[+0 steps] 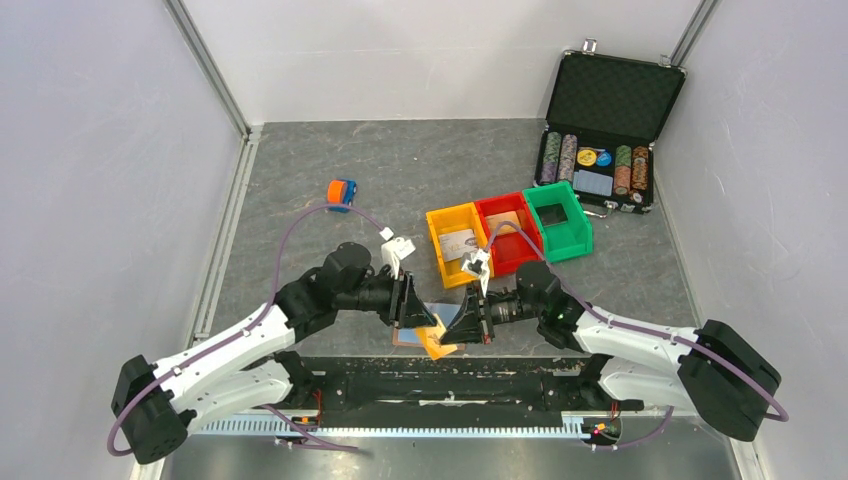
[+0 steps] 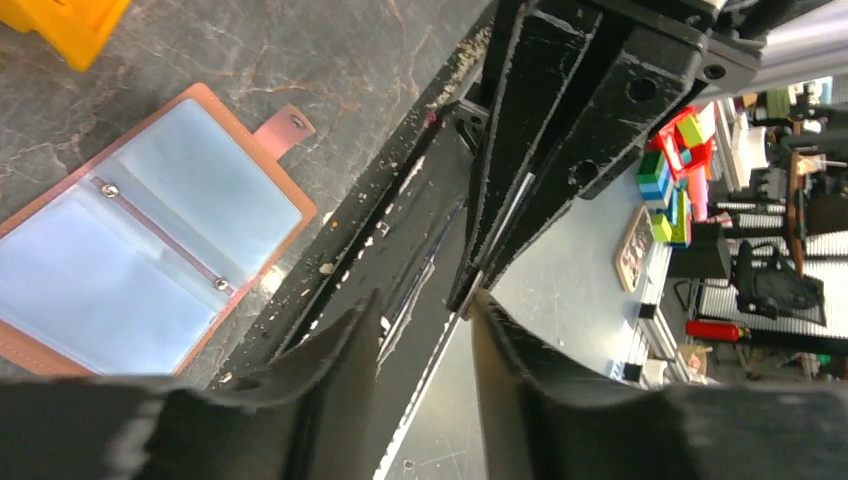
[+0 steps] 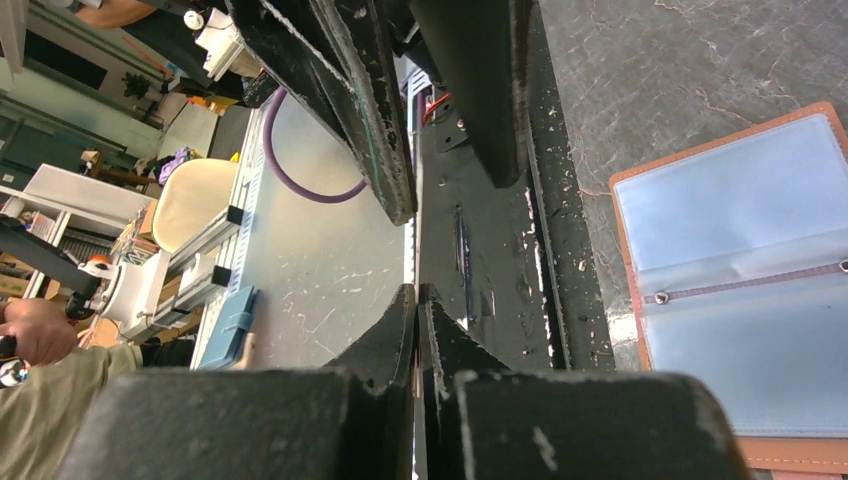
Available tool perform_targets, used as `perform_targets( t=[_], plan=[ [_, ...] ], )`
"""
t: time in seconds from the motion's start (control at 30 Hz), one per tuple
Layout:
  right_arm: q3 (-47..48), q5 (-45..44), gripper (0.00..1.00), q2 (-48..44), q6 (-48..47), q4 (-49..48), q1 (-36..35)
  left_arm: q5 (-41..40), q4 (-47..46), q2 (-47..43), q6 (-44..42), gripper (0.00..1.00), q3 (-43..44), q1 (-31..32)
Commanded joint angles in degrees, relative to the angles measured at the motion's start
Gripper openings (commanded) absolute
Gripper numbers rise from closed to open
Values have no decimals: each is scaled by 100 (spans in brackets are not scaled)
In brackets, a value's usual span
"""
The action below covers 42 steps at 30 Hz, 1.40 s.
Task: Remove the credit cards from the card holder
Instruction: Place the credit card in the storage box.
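The card holder lies open and flat at the table's near edge, reddish-brown with pale blue clear pockets. Both grippers meet tip to tip just above it. My right gripper is shut on a yellow-orange credit card, which shows its broad face between the two grippers. My left gripper faces it with jaws open, one fingertip close beside the card's edge. The pockets that show look empty.
Yellow, red and green bins stand in a row behind the grippers. An open black chip case sits at the back right. A small orange-and-blue object lies at the back left. A black rail runs along the near edge.
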State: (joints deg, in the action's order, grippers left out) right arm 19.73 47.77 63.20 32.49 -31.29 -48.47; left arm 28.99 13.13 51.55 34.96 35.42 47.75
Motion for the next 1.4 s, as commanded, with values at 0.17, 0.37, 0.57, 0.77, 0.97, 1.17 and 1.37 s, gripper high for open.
perform_targets(
  t=[0.17, 0.37, 0.57, 0.77, 0.97, 1.17, 1.37],
  plan=[
    [16, -182, 27, -166, 35, -123, 28, 99, -381, -9, -30, 2, 97, 15],
    [-239, -986, 50, -525, 461, -382, 112, -458, -753, -261, 368, 2, -118, 15],
    [-794, -1738, 60, -881, 1271, -1051, 248, -779, -933, -406, 585, 2, -178, 9],
    [-1482, -2181, 63, -916, 2228, -2339, 331, -1429, -1583, -840, 1283, 2, -700, 15],
    [-1793, -2307, 59, -554, 2747, -3583, 336, -2398, -2451, -1463, 2418, 2, -1511, 15],
    [-1817, -2616, 54, -278, 2982, -3788, 338, -3110, -2860, -1754, 3218, 2, -2034, 15],
    [-1633, -2699, 51, -12, 3120, -3758, 337, -3146, -3504, -1609, 3646, 2, -2328, 15]
  ],
)
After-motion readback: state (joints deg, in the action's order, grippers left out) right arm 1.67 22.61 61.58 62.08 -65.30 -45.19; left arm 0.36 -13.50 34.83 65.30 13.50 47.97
